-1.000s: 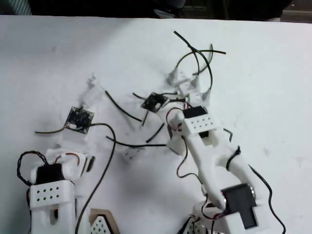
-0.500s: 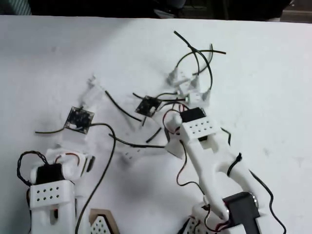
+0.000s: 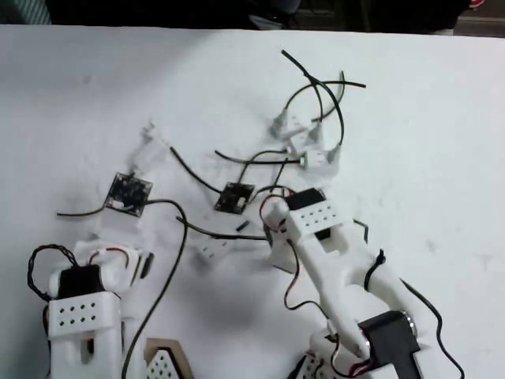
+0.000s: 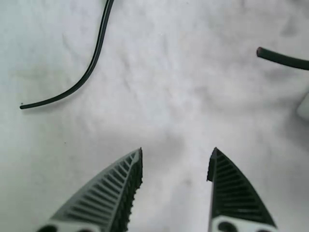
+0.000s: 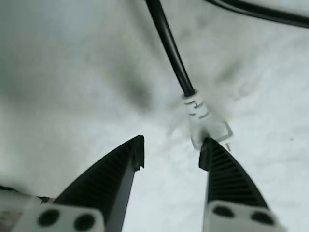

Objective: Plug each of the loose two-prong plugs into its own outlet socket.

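Just past the centre of the table [image 3: 426, 118], toward five o'clock, my right claw [image 5: 173, 144] hangs wide open. The white plug [image 5: 205, 123] lies off-centre, just beside the tip of one finger [image 5: 222, 179] and not between the two. If I close from here, I judge that this finger will shove the plug aside, or that I will pinch only its black cord [image 5: 169, 43] and drag it crooked. My left claw [image 4: 177, 154], at seven o'clock, gapes over bare table.
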{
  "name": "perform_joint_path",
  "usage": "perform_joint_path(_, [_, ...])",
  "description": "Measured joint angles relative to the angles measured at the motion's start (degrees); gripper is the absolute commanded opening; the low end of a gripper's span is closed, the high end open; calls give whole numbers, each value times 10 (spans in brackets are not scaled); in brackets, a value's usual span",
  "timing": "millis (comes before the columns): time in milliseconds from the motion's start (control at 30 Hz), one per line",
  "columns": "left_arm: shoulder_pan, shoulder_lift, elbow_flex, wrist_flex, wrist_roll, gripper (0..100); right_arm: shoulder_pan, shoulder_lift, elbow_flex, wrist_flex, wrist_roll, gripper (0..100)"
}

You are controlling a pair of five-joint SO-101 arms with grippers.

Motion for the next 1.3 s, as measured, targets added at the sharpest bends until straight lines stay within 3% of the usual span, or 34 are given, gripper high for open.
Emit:
perform_joint_path(467, [0,0,0,0,0,226,-1,4,39,-130,5,176])
perform_joint_path(833, [0,0,0,0,0,226,-4,5,40,-142,6,17])
perform_joint_path(1100, [0,0,0,0,0,226,25,5,25,-107,23,22])
perform_joint_path(1300, [0,0,0,0,0,226,27,5,-19,-23,20,146])
